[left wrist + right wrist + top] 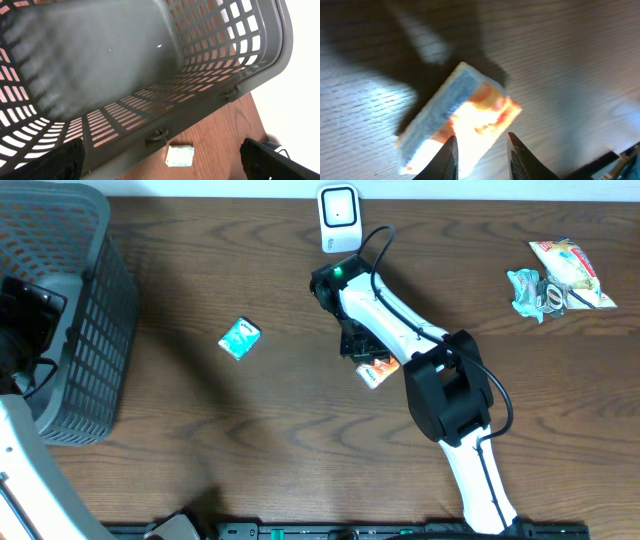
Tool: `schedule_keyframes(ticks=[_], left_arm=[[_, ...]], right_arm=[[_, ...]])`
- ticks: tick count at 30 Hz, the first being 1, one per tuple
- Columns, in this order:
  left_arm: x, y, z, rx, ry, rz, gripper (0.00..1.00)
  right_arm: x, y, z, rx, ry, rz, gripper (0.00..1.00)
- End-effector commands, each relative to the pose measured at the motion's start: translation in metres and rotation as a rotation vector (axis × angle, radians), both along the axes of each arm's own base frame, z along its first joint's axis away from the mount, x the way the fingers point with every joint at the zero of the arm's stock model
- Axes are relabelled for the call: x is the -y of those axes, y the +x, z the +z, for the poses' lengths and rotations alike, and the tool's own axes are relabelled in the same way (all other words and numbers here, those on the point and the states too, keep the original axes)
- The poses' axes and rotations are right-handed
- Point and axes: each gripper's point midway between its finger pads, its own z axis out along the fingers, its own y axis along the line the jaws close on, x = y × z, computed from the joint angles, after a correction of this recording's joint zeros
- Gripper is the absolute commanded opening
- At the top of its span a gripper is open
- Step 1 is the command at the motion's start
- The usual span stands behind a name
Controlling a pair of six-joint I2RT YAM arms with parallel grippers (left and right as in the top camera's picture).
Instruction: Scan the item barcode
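An orange and white packet (377, 370) lies flat on the wood table, just right of centre. My right gripper (362, 352) reaches down onto its back edge. In the right wrist view the packet (470, 110) lies slanted, and my right gripper (483, 137) straddles its lower end with the jaws narrowed. The left finger overlaps the packet, while a strip of wood shows between the packet and the right finger. The white scanner (338, 215) stands at the table's back edge. My left gripper (165, 160) hangs wide open and empty over the basket's near wall.
A grey slatted basket (80, 310) stands at the far left, its inside (115, 60) bare. A small teal packet (240, 338) lies on the table right of it, also in the left wrist view (180, 155). Snack bags (560, 275) lie at the back right.
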Motion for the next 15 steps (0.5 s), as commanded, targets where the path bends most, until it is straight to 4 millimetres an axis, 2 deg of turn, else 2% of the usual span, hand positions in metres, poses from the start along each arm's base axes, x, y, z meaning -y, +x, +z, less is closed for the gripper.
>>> schedule_keyframes(ticks=[1,2,5,6,7,8,10,12,15], left_arm=[[-0.001,-0.002,0.006,0.014,0.008,0.013,0.98],[-0.001,-0.002,0.006,0.014,0.008,0.013,0.98],[-0.001,-0.002,0.006,0.014,0.008,0.013,0.97],[-0.001,-0.002,0.006,0.014,0.008,0.013,0.98],[-0.001,-0.002,0.006,0.014,0.008,0.013,0.97],[-0.001,-0.002,0.006,0.014,0.008,0.013,0.98],[-0.001,-0.002,0.006,0.014,0.008,0.013,0.98],[-0.001,-0.002,0.006,0.014,0.008,0.013,0.98],[-0.001,-0.002,0.006,0.014,0.008,0.013,0.98]], right_arm=[[0.0,0.007,0.039,0.103,0.009,0.037,0.27],[-0.001,0.007,0.045,0.116,0.018,0.04,0.27],[-0.005,0.011,0.082,0.221,0.069,0.048,0.32],[-0.003,0.012,0.104,0.284,0.081,0.054,0.37],[-0.001,0.013,0.113,0.308,0.083,0.055,0.43],[0.003,0.013,0.123,0.338,0.081,0.057,0.53],[0.01,0.013,0.139,0.376,0.072,0.062,0.98],[0.016,0.012,0.148,0.386,0.069,0.068,0.99],[0.025,0.009,0.15,0.369,0.058,0.057,0.99]])
